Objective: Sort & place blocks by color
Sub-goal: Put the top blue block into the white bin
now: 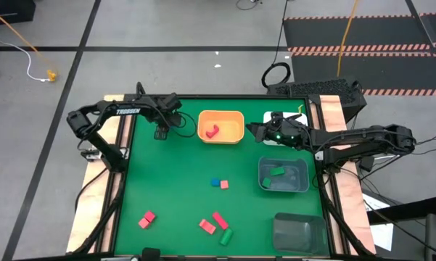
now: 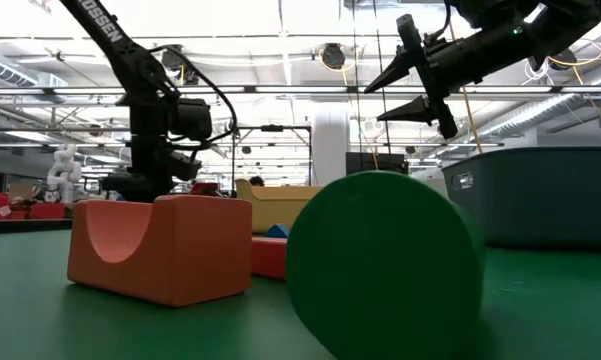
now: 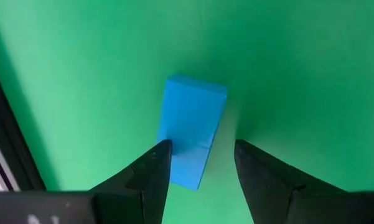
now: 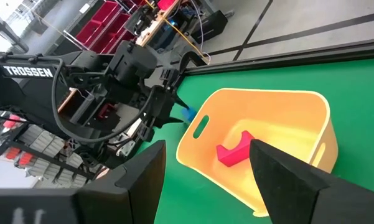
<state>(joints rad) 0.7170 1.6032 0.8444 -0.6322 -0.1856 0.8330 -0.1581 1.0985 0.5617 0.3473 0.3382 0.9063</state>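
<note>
A blue block (image 3: 193, 121) lies flat on the green table at the far left, beside the orange bin (image 1: 234, 116). My left gripper (image 3: 199, 149) points down over it, open, with one finger at the block's long side and the other standing apart from it. In the high view this gripper (image 1: 161, 133) hides the block. My right gripper (image 1: 255, 130) hangs open in the air just right of the orange bin, holding nothing. A red block (image 4: 233, 152) lies inside that bin. More blocks lie on the table: blue (image 1: 215, 183), pink (image 1: 224, 185), red (image 1: 146, 219) and green (image 1: 225, 236). My left gripper comes at the blue block from above, its fingers on either side of the block's near end. One fingertip (image 3: 157, 158) overlaps the block's long edge (image 3: 168, 134); whether it touches I cannot tell. The block lies flat on the table.
A grey bin (image 1: 302, 185) with a green block (image 1: 277, 172) stands at the right, another grey bin (image 1: 299, 232) at the near right, a white bin (image 1: 270, 115) behind my right gripper. Several red blocks (image 1: 213, 222) lie near the front. The table's black frame (image 3: 6, 143) runs close beside my left gripper.
</note>
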